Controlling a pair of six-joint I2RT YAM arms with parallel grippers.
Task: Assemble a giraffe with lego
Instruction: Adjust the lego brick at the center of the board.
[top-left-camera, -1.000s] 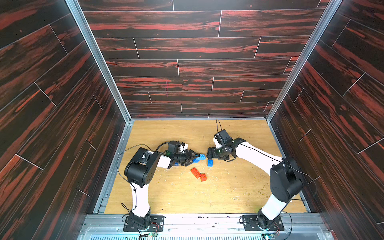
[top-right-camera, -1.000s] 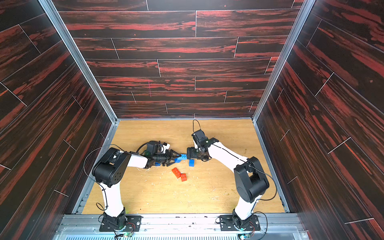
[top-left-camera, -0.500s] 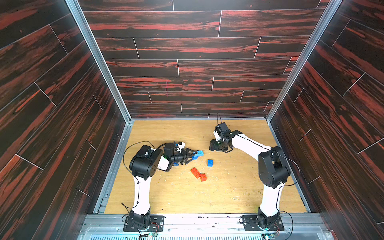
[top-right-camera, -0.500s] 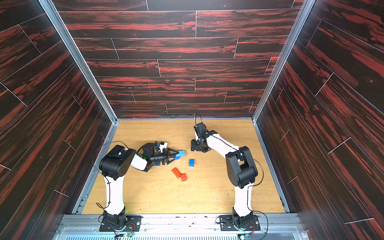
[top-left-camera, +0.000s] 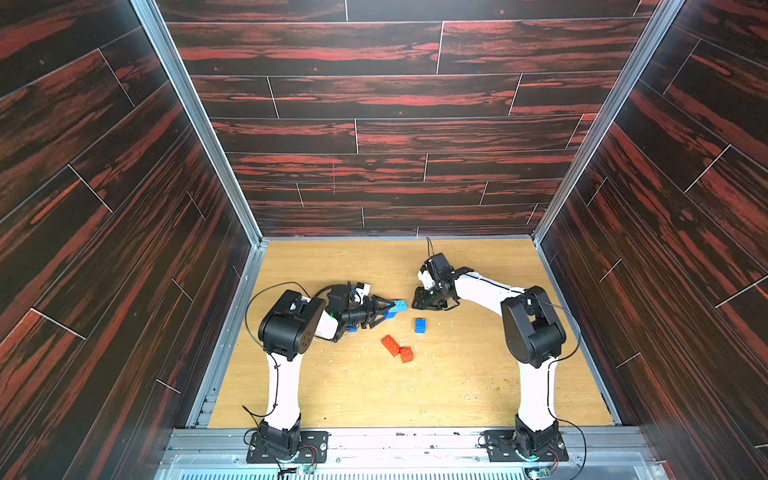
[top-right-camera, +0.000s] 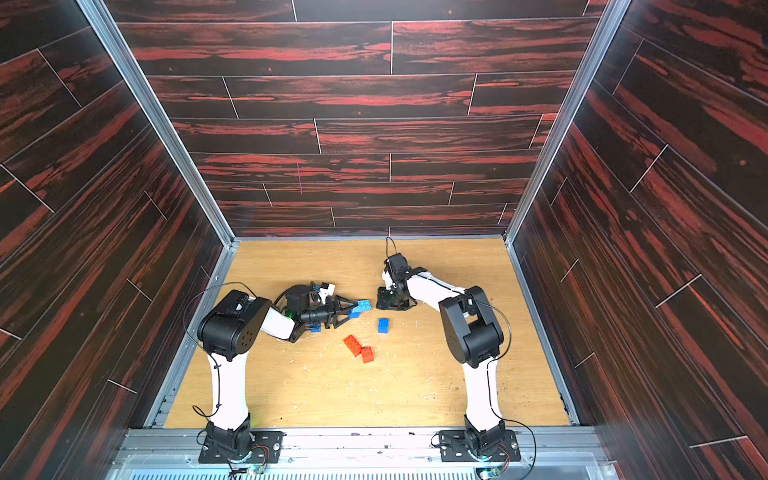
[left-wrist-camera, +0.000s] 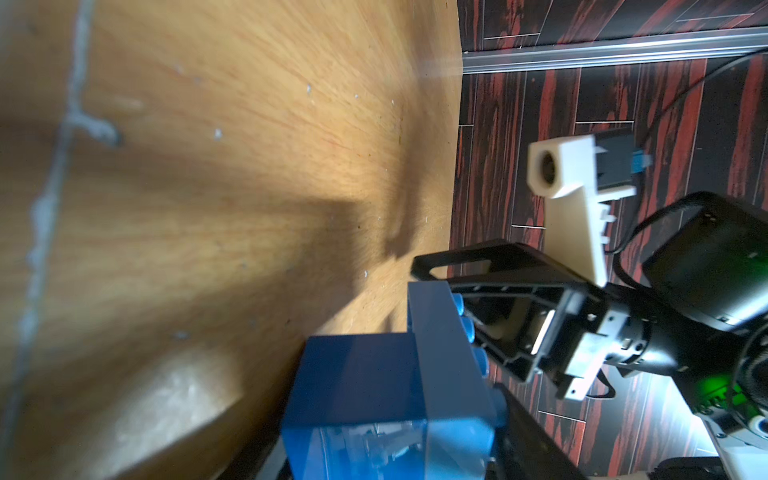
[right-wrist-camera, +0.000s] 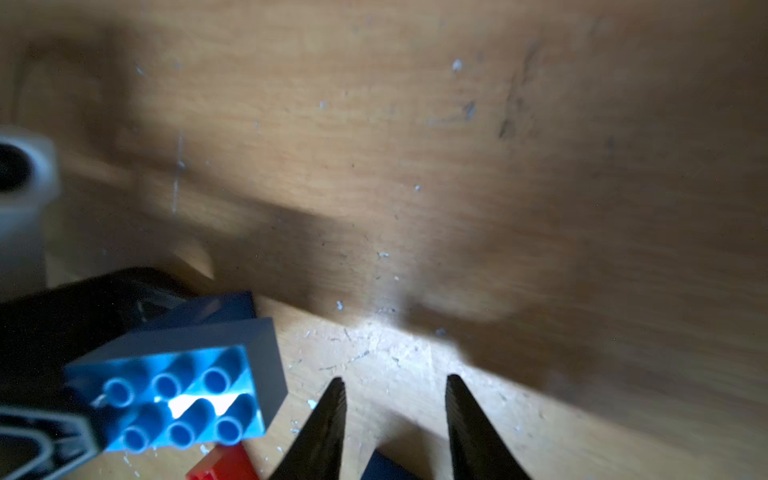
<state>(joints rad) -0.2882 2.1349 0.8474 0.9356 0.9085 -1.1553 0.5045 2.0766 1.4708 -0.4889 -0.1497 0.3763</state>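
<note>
Left gripper (top-left-camera: 390, 311) pinching light blue studded plastic brick (top-left-camera: 400, 306), right gripper (right-wrist-camera: 395, 380) fingers (right-wrist-camera: 328, 424) narrowly spread, long red plastic brick (top-left-camera: 390, 345) lying loose

One light blue brick (top-left-camera: 400, 306), a loose dark blue brick (top-left-camera: 420, 325), two red bricks (top-left-camera: 390, 345); tabletop (top-left-camera: 374, 395) pale wood grain; walls (top-left-camera: 374, 104) dark planks streaked red; arms (top-left-camera: 284, 386) white and black.
</note>
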